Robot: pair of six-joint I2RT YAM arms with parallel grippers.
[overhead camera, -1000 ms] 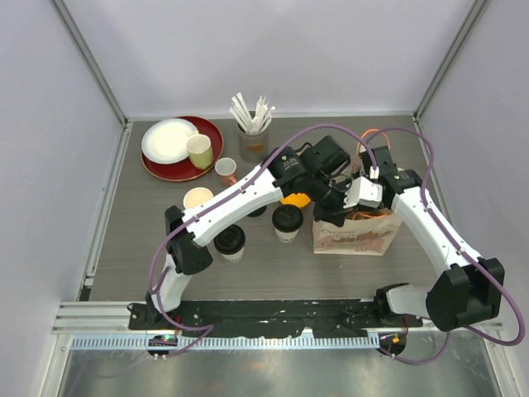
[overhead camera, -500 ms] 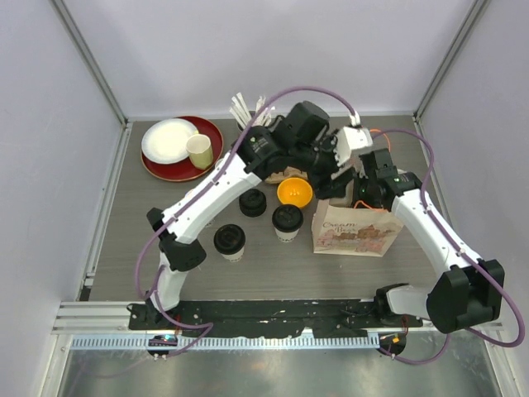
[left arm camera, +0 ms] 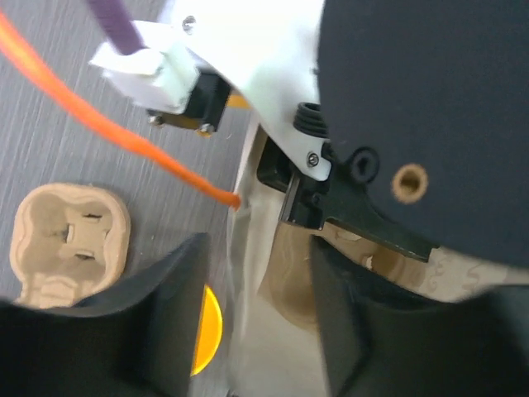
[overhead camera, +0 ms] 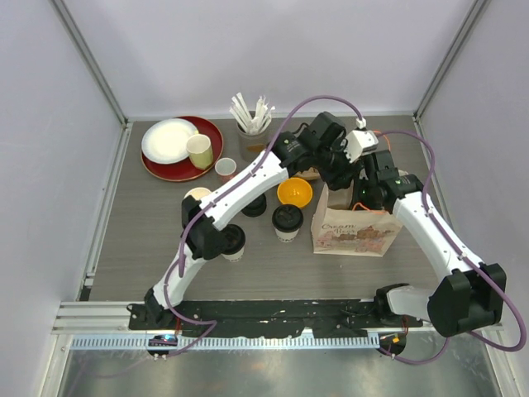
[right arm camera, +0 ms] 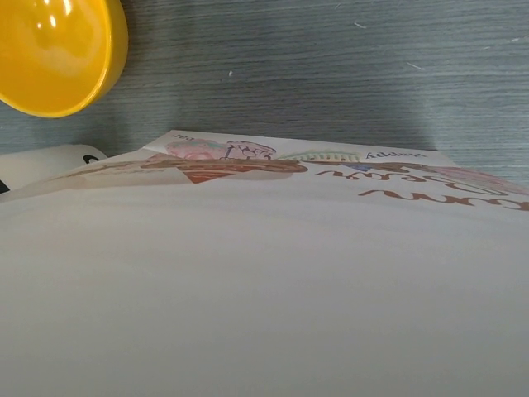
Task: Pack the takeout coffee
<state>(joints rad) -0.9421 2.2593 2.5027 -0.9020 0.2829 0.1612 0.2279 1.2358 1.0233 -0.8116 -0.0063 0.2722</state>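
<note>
We find one lidded cup (overhead camera: 287,220) just left of the bag (overhead camera: 355,233), the bowl (overhead camera: 294,192) behind that cup, a second lidded cup (overhead camera: 235,240) further left, all on the counter (overhead camera: 140,240).

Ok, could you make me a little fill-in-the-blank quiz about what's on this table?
1. Seen from above, the bag stands on the ___ side of the yellow bowl.
2. The green mug sits on a ___ plate.
3. The paper cup beside the bowl has a ___ lid.
Missing words: right; red; black.
</note>
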